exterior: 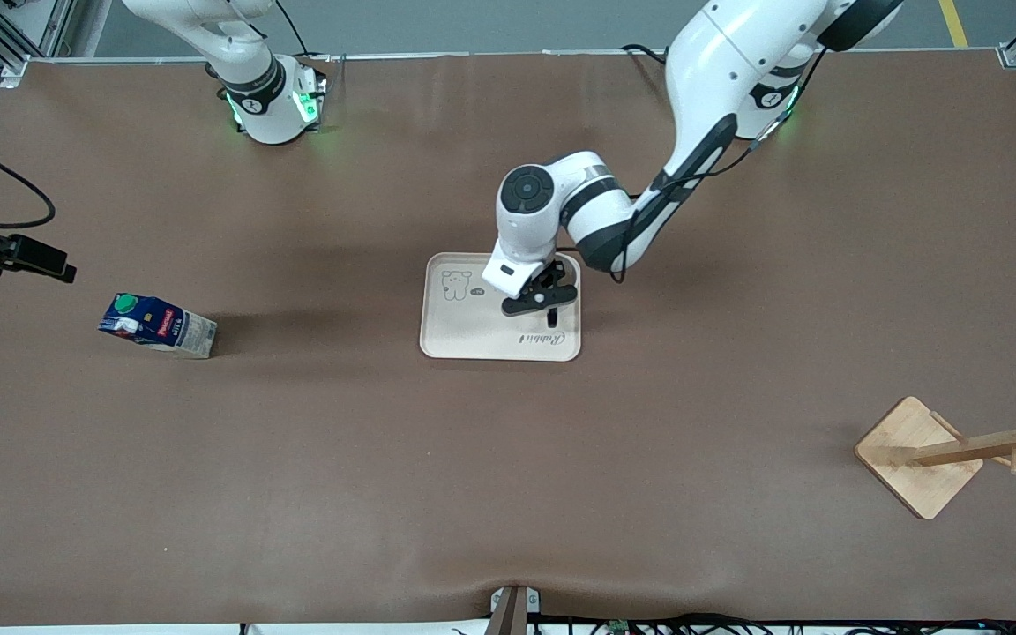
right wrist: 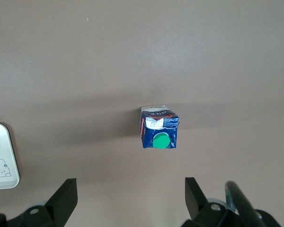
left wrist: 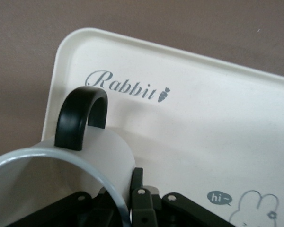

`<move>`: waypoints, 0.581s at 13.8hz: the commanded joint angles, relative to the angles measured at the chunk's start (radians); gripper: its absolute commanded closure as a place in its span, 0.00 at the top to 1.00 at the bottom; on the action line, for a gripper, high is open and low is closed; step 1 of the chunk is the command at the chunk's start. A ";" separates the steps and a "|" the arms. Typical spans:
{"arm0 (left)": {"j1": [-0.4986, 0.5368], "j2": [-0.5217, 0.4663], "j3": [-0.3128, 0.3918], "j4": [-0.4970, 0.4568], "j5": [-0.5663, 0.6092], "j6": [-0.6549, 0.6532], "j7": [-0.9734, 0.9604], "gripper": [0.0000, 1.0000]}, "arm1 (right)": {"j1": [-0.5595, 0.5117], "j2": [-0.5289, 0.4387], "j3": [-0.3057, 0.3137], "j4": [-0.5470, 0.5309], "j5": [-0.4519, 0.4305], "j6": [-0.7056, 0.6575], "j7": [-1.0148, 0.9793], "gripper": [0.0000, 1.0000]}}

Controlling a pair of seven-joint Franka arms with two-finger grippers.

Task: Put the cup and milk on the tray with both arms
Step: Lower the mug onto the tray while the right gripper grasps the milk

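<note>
Left gripper [exterior: 547, 300]: low over the tray [exterior: 473, 339], fingers clamped on the rim of the cup [left wrist: 61, 161], black handle toward the "Rabbit" lettering. Right gripper [right wrist: 130, 196]: jaws spread wide, high above the milk [right wrist: 159, 128]. Milk stands on the table [exterior: 508, 494] beneath it, toward the right arm's end, well apart from the tray.

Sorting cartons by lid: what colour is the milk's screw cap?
Green, on the dark-blue milk; its cap shows best in the right wrist view.
</note>
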 commanded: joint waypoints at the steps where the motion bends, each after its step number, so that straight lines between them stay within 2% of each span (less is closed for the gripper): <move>1: -0.023 0.007 0.020 0.029 0.038 -0.017 -0.024 0.00 | 0.000 0.032 0.004 0.033 -0.005 0.008 0.002 1.00; 3: -0.022 0.029 0.020 0.029 0.038 -0.016 -0.021 0.00 | 0.003 0.060 0.004 0.030 -0.005 0.018 0.002 1.00; 4: -0.022 0.032 0.020 0.029 0.038 -0.016 -0.018 0.00 | 0.015 0.107 0.004 0.034 -0.005 0.006 0.003 1.00; 5: -0.017 0.032 0.020 0.029 0.038 -0.016 -0.018 0.26 | 0.024 0.114 0.002 0.030 -0.007 0.005 0.011 1.00; 6: -0.014 0.032 0.023 0.029 0.039 -0.016 -0.022 0.99 | 0.011 0.114 0.004 0.030 -0.005 0.005 0.009 1.00; 8: -0.014 0.030 0.023 0.037 0.033 -0.016 -0.022 1.00 | -0.008 0.125 0.002 0.022 -0.005 0.002 0.009 1.00</move>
